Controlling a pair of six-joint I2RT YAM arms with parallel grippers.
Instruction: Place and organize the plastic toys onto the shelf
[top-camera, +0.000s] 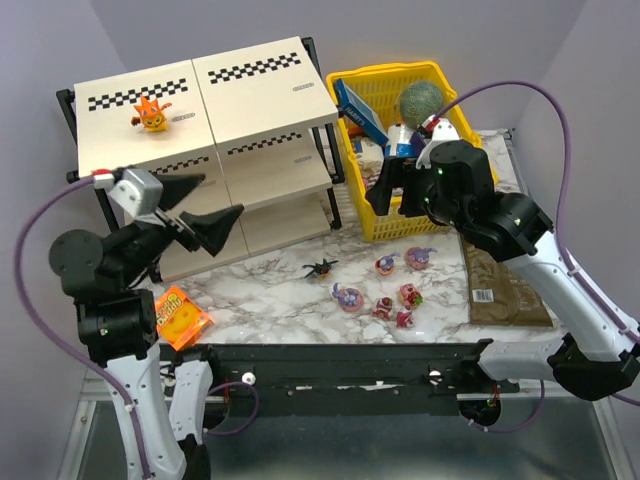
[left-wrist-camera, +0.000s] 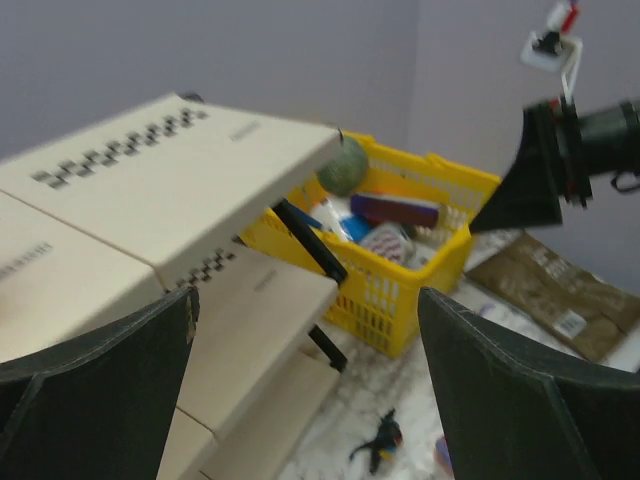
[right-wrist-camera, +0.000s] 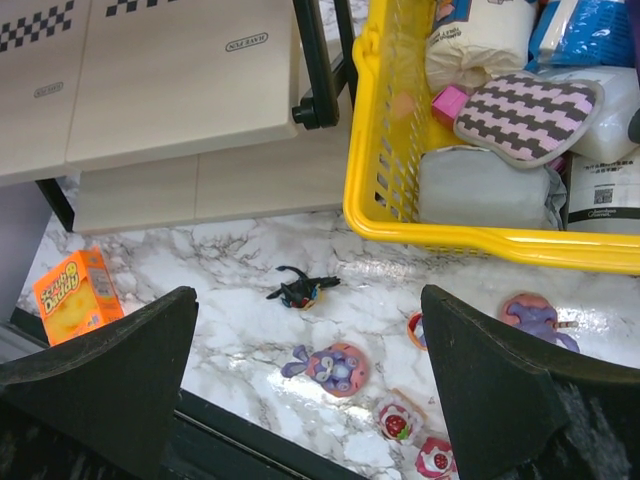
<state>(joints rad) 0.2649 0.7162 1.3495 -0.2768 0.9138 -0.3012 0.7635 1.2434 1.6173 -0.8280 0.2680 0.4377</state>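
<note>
The orange toy (top-camera: 152, 113) stands on the top of the beige shelf (top-camera: 250, 85). The black winged toy (top-camera: 320, 266) lies on the marble in front of the shelf; it also shows in the left wrist view (left-wrist-camera: 378, 440) and the right wrist view (right-wrist-camera: 302, 289). Purple-pink bunny-eared toys (top-camera: 348, 296) (right-wrist-camera: 332, 367) and small red-pink ones (top-camera: 408, 295) (right-wrist-camera: 396, 421) lie scattered to its right. My left gripper (top-camera: 200, 205) is open and empty, in the air in front of the shelf. My right gripper (top-camera: 395, 195) is open and empty, above the basket's front.
A yellow basket (top-camera: 358, 190) with boxes and a green ball (top-camera: 421, 100) stands right of the shelf. A flat orange packet (top-camera: 180, 317) lies near the front left edge. A brown packet (top-camera: 505, 285) lies at the right.
</note>
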